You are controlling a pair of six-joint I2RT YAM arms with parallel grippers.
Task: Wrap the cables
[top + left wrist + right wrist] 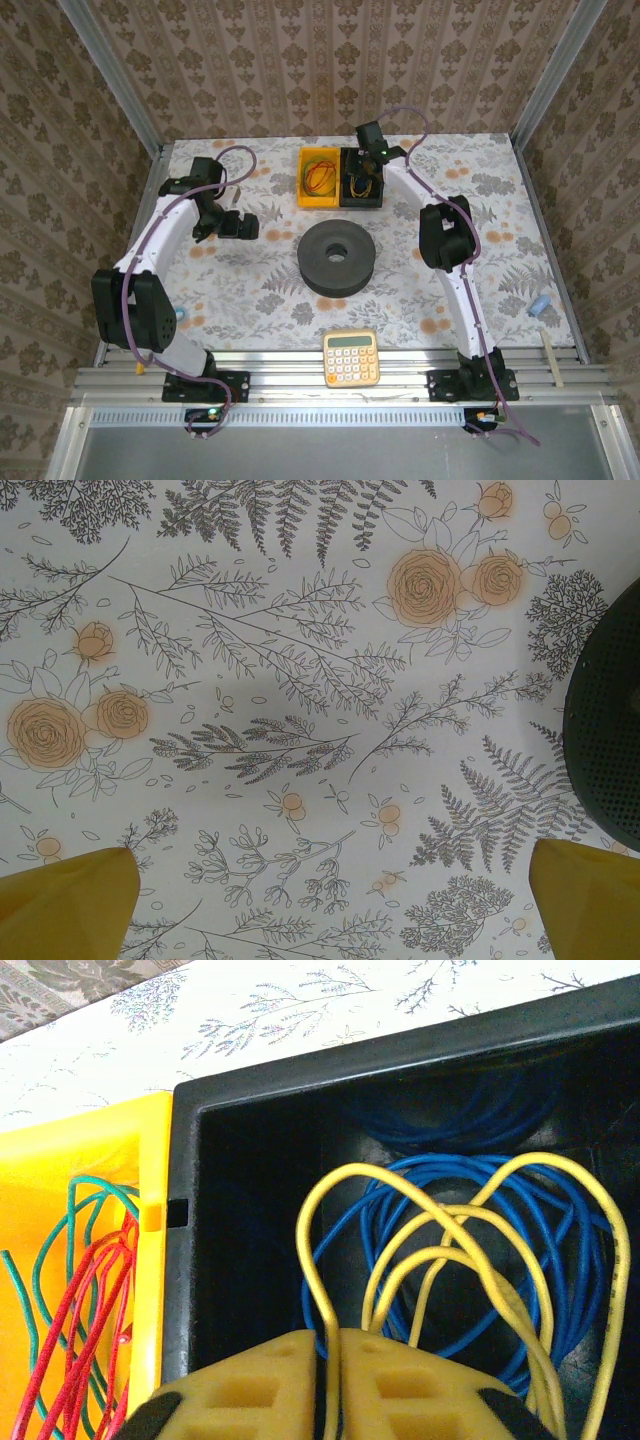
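Right end effector (331,1380) is down inside the black bin (300,1080), and its yellow pads are pinched together on a strand of the yellow cable (455,1218). That's a grip. The strand runs straight up out of the seam between the two pads.

The cable sits in that bin, lying in loose, springy loops on top of the blue wire coil (440,1165). It's thin, glossy and string-like. Several arches cross each other near the middle, and one big loop swings out toward 3 o'clock. There's no tidy bundle, just an open tangle of curves.

On the overhead view the black bin is at 12 o'clock from the black ring (315,262) at the centre of the bench (250,290). The yellow bin (80,1150) is touching it on the 9 o'clock side and holds the red wires (80,1310) and a green wire (90,1182).

Left end effector (330,855) is spread wide and empty. It hovers over bare floral bench at roughly 9 o'clock from the ring, whose rim pokes into its camera at 3 o'clock.

I'd call this the very start of the job. The cable looks secured for pick-up, but it isn't out of the bin and nothing is wound. Lifting it clear of the blue coil, laying it out and doing all the wrapping are left.
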